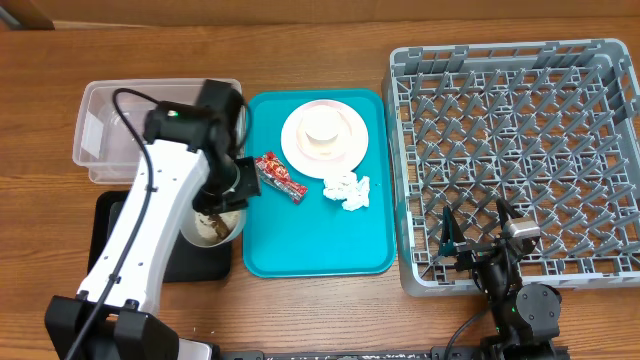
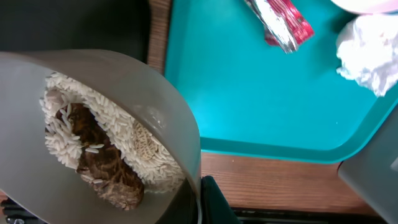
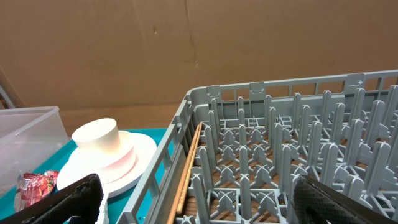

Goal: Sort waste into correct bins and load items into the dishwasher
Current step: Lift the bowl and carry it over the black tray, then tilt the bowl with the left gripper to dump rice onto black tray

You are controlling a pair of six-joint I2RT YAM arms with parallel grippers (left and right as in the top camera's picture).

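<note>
My left gripper (image 1: 237,195) is shut on the rim of a whitish bowl (image 1: 214,228) and holds it over the black tray (image 1: 190,262). In the left wrist view the bowl (image 2: 124,99) holds white rice and brown food scraps (image 2: 99,155), with the fingers (image 2: 200,202) pinching its rim. On the teal tray (image 1: 300,250) lie a red wrapper (image 1: 280,177), a crumpled napkin (image 1: 348,190) and a pale plate (image 1: 350,150) with a white cup (image 1: 323,131) on it. My right gripper (image 1: 478,236) is open and empty over the grey dish rack's (image 1: 520,150) front left corner.
The clear tub (image 1: 110,135) stands behind the black tray, under my left arm. The right wrist view shows the open fingers (image 3: 205,205), a wooden stick (image 3: 188,168) lying in the rack (image 3: 280,149), and the plate with the cup (image 3: 96,138) to the left.
</note>
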